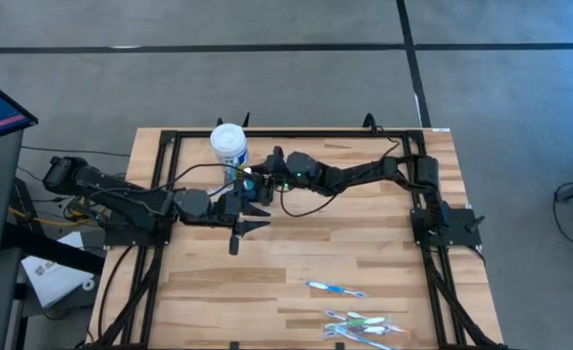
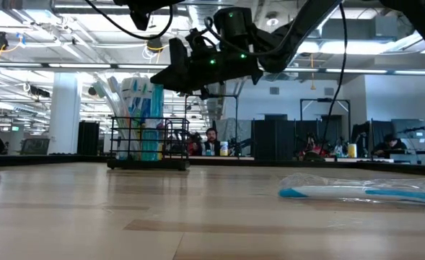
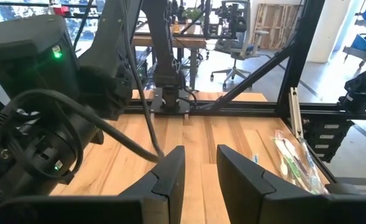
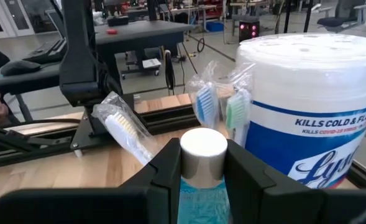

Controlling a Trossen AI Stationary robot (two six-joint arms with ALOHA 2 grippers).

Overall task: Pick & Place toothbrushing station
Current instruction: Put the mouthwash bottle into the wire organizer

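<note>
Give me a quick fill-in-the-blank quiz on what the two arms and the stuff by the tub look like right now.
1. The right gripper has its fingers closed around the cap of a ___ bottle.
2. The left gripper has its fingers open, and they hold ___.
3. The tub next to the wrapped toothbrushes has a ___ lid.

Missing words: blue; nothing; white

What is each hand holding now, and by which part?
The right hand grips the blue bottle by its white cap. The left hand holds nothing.
</note>
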